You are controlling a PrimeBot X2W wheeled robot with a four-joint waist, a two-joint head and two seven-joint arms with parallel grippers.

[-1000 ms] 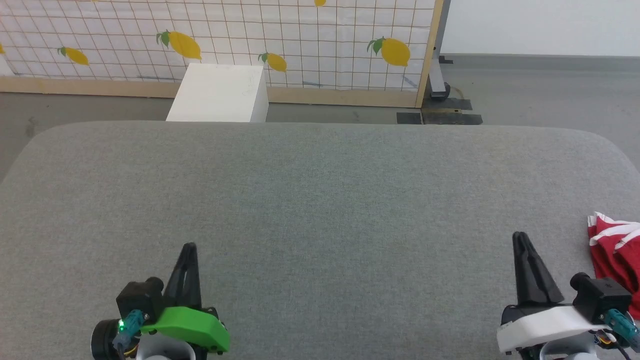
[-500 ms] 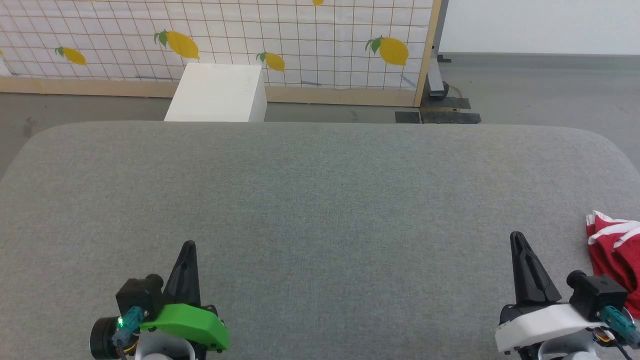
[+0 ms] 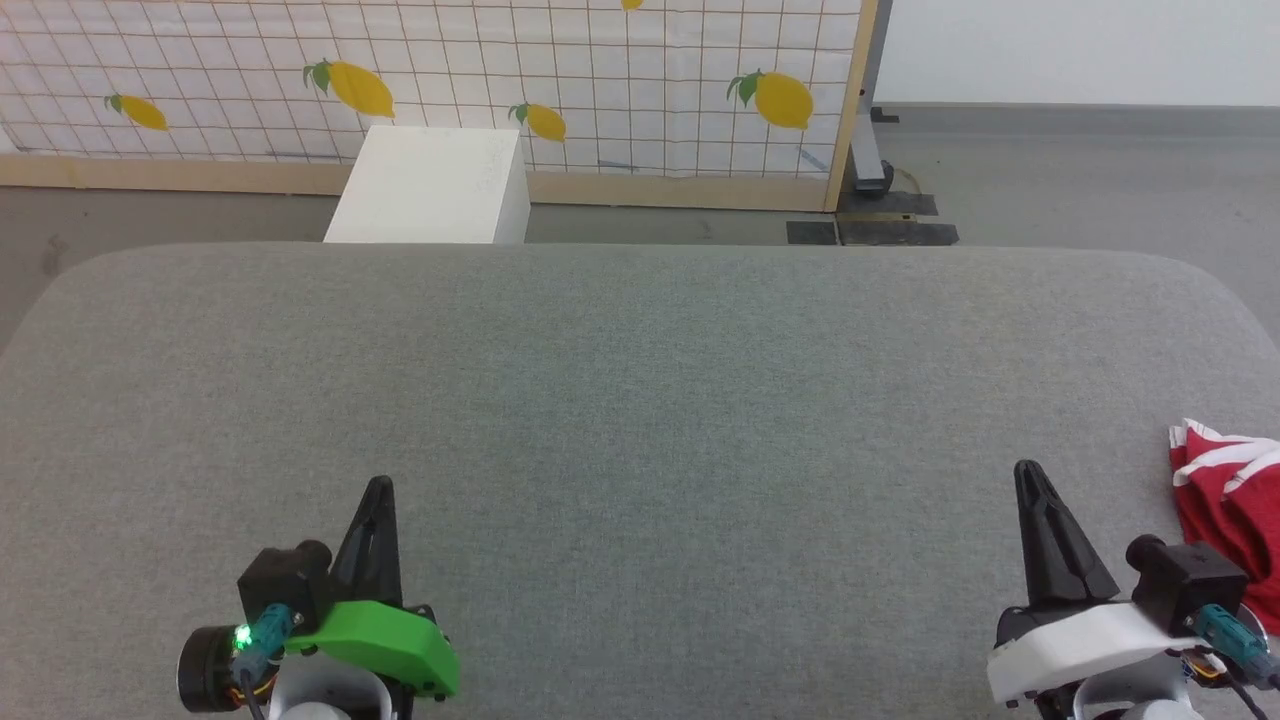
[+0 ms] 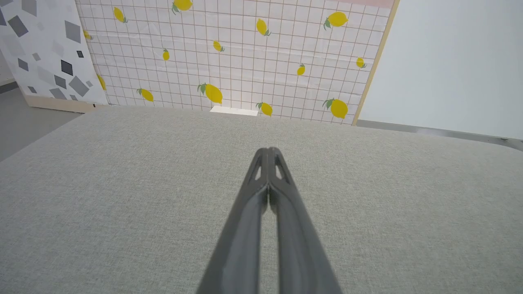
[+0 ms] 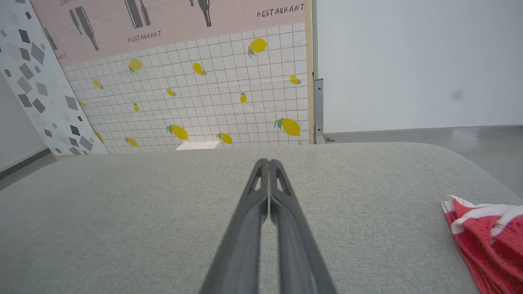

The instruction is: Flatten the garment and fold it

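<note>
Grey woven cloth over a wide bench (image 3: 640, 380) with rounded far corners. Beyond the far edge, a white box (image 3: 430, 185) on a grey floor (image 3: 1100, 180), backed by a wood-framed screen (image 3: 600, 80) of white grid squares printed with yellow lemons. To the right of the screen, a plain pale wall (image 3: 1080, 50). In the right wrist view, a pink panel (image 5: 184, 24) above the lemon grid, lettered RESTAURANT, and a grey-speckled panel (image 5: 36, 81) at the left.

Left gripper (image 3: 378, 488) at the lower left of the head view, green shell behind it, small green light lit at the wrist. Long dark fingers pointing away across the bench, jaws closed tip to tip. Right gripper (image 3: 1024, 470) at the lower right, white shell behind it, jaws likewise pressed together. Both low over the cloth; neither in contact with it.

Garment (image 3: 1225, 495) on the bench near the right edge, just beside the right gripper on its outer side, apart from the fingers. Bright red with white stripes, bunched and rumpled rather than spread flat, cut off at the head view's right edge. In the right wrist view, at the lower right: knit texture plain to see, white band across the top of the heap. Well apart from the left gripper, with the right gripper between.
</note>
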